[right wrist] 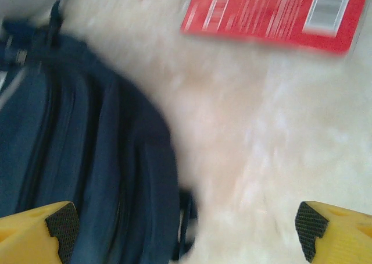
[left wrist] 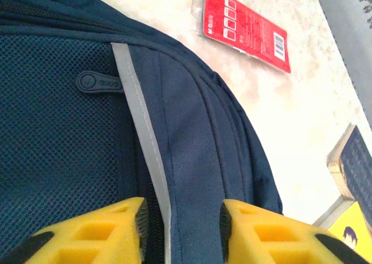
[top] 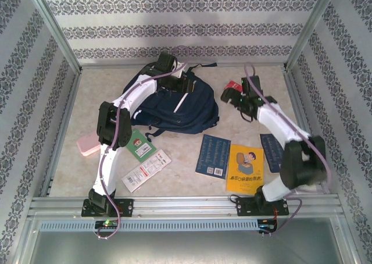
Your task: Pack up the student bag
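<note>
Seen from above, a table [top: 186, 145] is carrying school things. The student bag [top: 174, 110], a large navy backpack, is lying flat at the far middle of it, and both robot arms are reaching out near it.

The left arm is stretching across the bag from the left, and the left pincer [left wrist: 183, 209] is hanging close over the fabric. Its yellow fingers are standing partly parted, released, with nothing visibly pinched between them. A grey reflective stripe [left wrist: 139, 118] is running between them, beside a mesh panel [left wrist: 52, 130]. It is probably sitting here to find a zip or a flap, since the bag needs opening for packing.

The right arm is bending in from the right. The right pincer [right wrist: 186, 217] is spread wide and holding nothing, hovering over the bag's right edge and the bare table beside it, likely on its way to the red packet. This view is blurred.

A red packet [left wrist: 247, 28] is lying just beyond the bag's right side. Nearer the arms, a blue book [top: 212, 155] and a yellow book [top: 245, 168] are lying side by side, the blue one close to the bag. On the left, a pink case [top: 89, 145], a green booklet [top: 139, 145] and a white leaflet [top: 146, 170] are waiting too. Everything is lying outside the bag, so packing appears to be at its start.
</note>
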Available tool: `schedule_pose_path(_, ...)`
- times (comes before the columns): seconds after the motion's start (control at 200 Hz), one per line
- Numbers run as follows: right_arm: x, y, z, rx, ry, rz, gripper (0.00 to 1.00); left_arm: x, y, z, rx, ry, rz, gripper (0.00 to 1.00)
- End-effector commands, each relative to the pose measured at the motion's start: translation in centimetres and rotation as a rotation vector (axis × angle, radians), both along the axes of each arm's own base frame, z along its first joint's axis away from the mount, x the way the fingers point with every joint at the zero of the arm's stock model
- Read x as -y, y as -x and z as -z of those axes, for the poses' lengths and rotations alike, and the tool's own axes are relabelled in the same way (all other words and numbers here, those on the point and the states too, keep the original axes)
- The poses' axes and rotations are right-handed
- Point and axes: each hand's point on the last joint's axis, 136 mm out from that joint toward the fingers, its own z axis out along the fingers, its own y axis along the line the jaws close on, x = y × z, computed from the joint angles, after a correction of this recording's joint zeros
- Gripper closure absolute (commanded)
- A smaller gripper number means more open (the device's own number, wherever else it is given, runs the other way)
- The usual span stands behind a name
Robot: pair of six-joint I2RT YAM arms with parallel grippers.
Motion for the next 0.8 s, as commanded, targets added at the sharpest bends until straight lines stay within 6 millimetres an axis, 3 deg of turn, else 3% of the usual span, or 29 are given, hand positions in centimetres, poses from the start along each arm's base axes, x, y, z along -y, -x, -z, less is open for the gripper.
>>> schedule_pose_path(0.0, 1.3, -5.3, 0.9, -0.011, -0.090, 0.023, 0.04, -1.0, -0.2, -2.9, 0.034, 0.050, -0.086, 0.47)
schedule_pose_path(0.175, 2.7, -11.8, 3.1, -0.048, -0.142, -0.011, 0.03, -3.1, 2.5, -5.7, 0.032, 0.088, -0.206, 0.35)
schedule_pose_path(0.405, 5.1, -15.6, 7.2, -0.127, -0.218, 0.016, 0.03, -5.6, 8.0, -7.9, 0.068, 0.093, -0.237, 0.33)
schedule_pose_path(0.63, 6.3, -15.3, 9.9, -0.219, -0.180, 0.039, 0.02, -6.2, 11.4, -10.2, 0.103, 0.120, -0.180, 0.32)
schedule_pose_path(0.794, 6.7, -12.8, 11.3, -0.290, -0.118, 0.063, 0.02, -6.6, 12.1, -10.8, 0.155, 0.093, -0.150, 0.36)
